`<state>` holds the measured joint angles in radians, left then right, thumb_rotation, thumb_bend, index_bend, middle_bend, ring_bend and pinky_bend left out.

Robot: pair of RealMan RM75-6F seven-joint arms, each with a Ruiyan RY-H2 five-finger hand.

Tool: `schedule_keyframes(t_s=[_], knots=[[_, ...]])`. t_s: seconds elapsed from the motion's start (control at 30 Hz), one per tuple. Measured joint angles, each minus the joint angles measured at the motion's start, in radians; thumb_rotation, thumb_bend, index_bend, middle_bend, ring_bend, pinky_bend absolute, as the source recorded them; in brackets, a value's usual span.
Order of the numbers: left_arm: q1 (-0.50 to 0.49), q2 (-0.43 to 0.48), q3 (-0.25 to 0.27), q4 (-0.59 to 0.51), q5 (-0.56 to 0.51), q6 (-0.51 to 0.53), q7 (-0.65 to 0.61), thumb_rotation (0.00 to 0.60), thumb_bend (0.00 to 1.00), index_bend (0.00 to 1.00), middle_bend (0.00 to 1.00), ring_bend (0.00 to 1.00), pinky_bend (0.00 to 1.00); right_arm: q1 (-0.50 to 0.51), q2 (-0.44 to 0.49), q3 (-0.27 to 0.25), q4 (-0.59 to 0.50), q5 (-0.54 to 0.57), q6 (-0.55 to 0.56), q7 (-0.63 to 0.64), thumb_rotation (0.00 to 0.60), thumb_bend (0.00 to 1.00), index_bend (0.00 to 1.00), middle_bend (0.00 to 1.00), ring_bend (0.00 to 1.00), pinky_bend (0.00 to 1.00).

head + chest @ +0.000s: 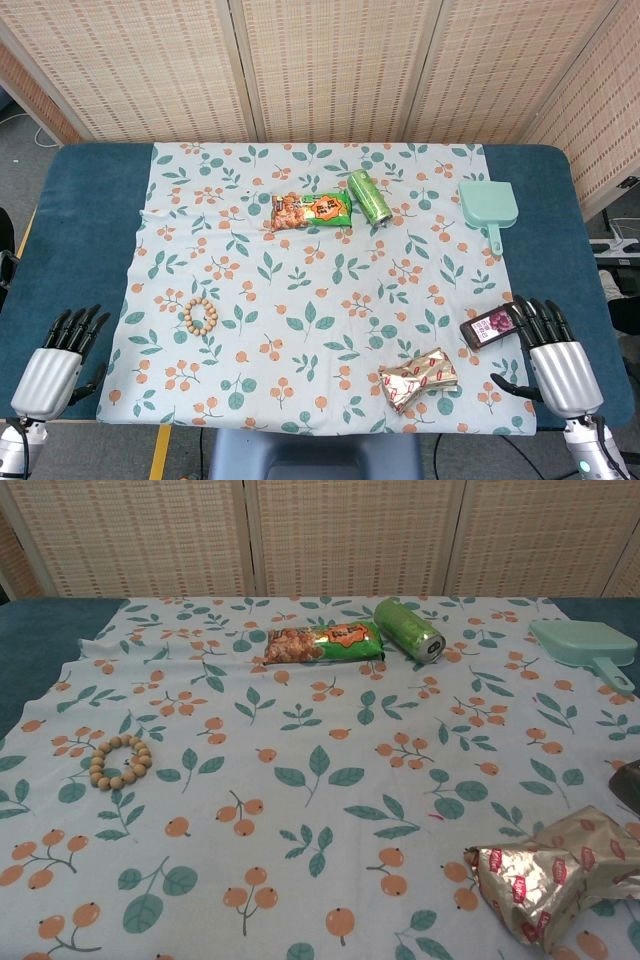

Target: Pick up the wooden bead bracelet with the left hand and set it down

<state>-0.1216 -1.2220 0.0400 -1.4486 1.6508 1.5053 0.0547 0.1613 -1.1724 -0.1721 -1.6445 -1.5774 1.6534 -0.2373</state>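
Note:
The wooden bead bracelet point(200, 316) point(119, 760) lies flat as a small ring on the floral cloth, left of centre. My left hand point(58, 362) hovers over the blue table at the near left corner, fingers apart and holding nothing, well to the left of and nearer than the bracelet. At the near right, my right hand point(556, 357) is open too, its fingertips close to a dark packet point(492, 327). The chest view shows neither hand.
A green snack bag point(310, 211) point(322, 643) and a green can point(368, 196) point(409, 629) lie at the back centre. A mint dustpan point(489, 208) point(584, 648) sits at the back right. A crumpled foil wrapper point(420, 377) point(556, 874) lies near the front right.

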Motion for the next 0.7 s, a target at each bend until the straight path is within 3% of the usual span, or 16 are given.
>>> schedule_keyframes(t_s=[0.17,0.33,0.7], knots=[[-0.016,-0.016,0.010,0.013,0.023,-0.020,-0.022,0.600,0.47,0.03,0.02,0.00,0.00,-0.014,0.015,0.013,-0.010,-0.026,-0.005,0.018,0.413,0.06,0.00,0.00,0.00,0.00],[-0.060,-0.060,-0.001,0.051,0.023,-0.082,-0.034,0.600,0.49,0.11,0.17,0.02,0.00,-0.031,0.030,0.026,-0.020,-0.044,-0.008,0.034,0.412,0.06,0.00,0.00,0.00,0.00],[-0.150,-0.217,-0.053,0.118,-0.049,-0.220,0.202,0.600,0.49,0.22,0.21,0.03,0.00,-0.046,0.054,0.042,-0.037,-0.057,-0.060,0.066,0.413,0.07,0.00,0.00,0.00,0.00]])
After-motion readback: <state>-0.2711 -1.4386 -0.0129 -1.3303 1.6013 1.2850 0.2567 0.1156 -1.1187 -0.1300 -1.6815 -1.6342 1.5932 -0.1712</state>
